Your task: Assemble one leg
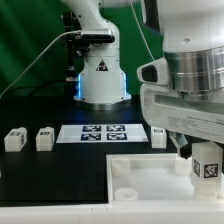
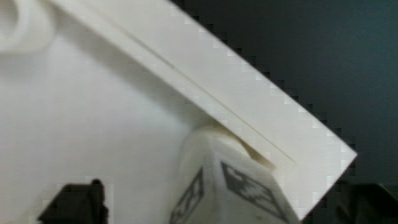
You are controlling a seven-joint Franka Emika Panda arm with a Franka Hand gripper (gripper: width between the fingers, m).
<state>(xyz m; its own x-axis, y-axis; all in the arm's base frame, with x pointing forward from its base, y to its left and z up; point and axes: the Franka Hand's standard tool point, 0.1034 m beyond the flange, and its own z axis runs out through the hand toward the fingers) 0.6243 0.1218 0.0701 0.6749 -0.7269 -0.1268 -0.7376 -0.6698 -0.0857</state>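
One leg, a small white block with a square tag, stands upright at the near corner of the white square top, on the exterior view's right. My gripper hangs right over it, jaws open, one finger on each side. In the wrist view the leg sits between the dark fingertips, with a gap showing on each side, against the top's raised rim. Three more legs lie on the black table: two at the left, one beside the marker board.
The marker board lies flat behind the top. The robot's white base stands at the back centre with cables to its left. A round boss marks another corner of the top; one also shows in the wrist view.
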